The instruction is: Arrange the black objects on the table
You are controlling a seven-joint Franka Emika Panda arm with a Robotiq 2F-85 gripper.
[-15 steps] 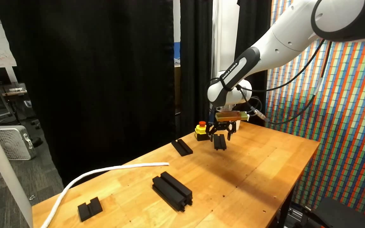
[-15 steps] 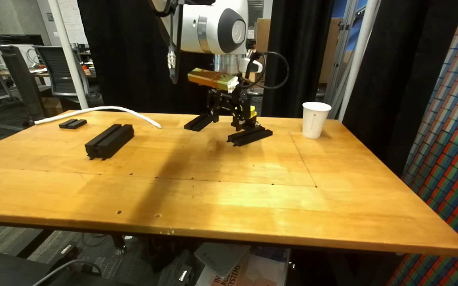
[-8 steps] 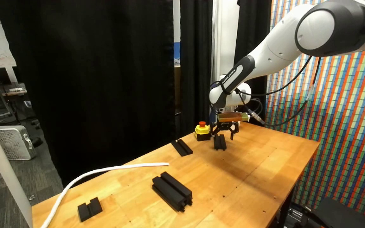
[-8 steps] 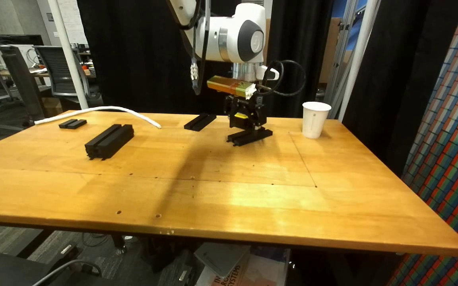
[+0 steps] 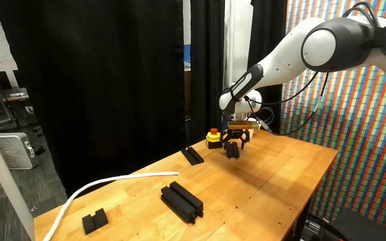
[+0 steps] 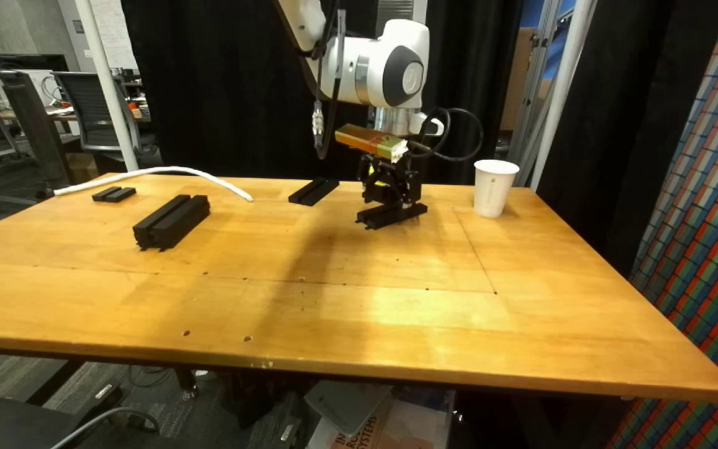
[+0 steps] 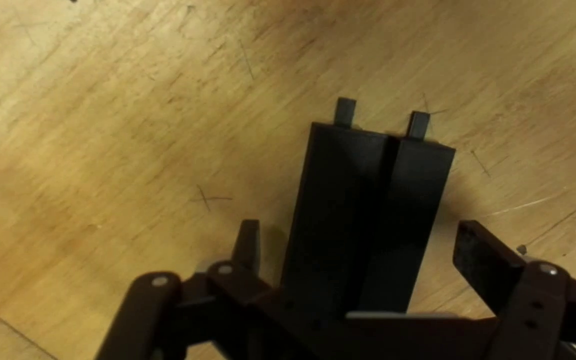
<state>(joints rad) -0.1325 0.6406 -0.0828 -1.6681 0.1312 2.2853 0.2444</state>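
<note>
The gripper point(image 7: 358, 232) has slid right and a bit lower since a second ago, seen in an exterior view where the black bar point(image 6: 379, 218) under it lies as it did, on the far part of the table point(image 6: 427, 327), left of the white cup point(image 6: 495, 192). The gripper's two fingers point(image 7: 247, 245) are spread wide, one each side of the bar, with table showing in both gaps, holding nothing (I can't tell how low the tips are). The job now is likely to grab the bar. To do it well, turn a tiny bit so the fingers line up with the bar, which leans in the wrist view, go down straight, squeeze softly, and mind the yellow button point(image 5: 213, 137) nearby
</note>
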